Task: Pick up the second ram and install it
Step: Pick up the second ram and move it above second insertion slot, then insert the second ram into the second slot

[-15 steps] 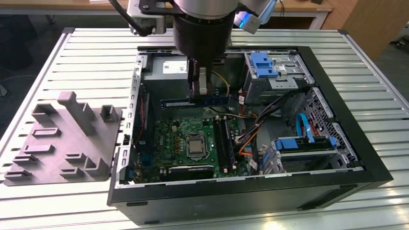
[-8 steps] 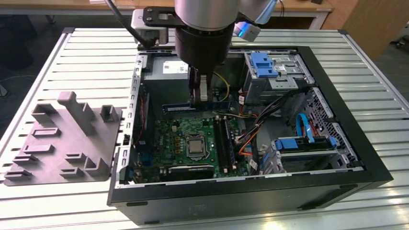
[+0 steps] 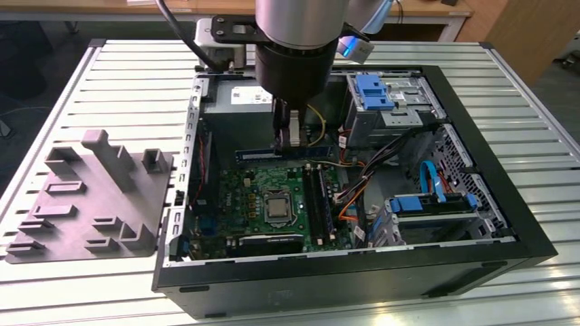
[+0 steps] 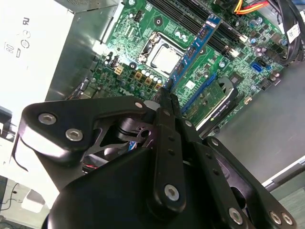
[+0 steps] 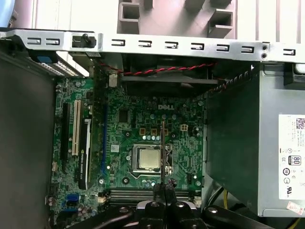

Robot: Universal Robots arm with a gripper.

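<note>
The second ram is a slim dark-blue strip held level inside the open computer case, above the far end of the green motherboard. My gripper comes down from above and is shut on the strip's middle. In the second wrist view the second ram stretches away from the gripper over the board. The first wrist view has the second ram edge-on as a thin line above the processor socket. The long black memory slots lie lower and nearer the case's front.
The grey power-supply box sits just behind the gripper. Blue drive caddies and cable bundles fill the case's right side in the exterior view. A grey moulded fixture stands on the slatted table at the exterior view's left. Case walls ring the board.
</note>
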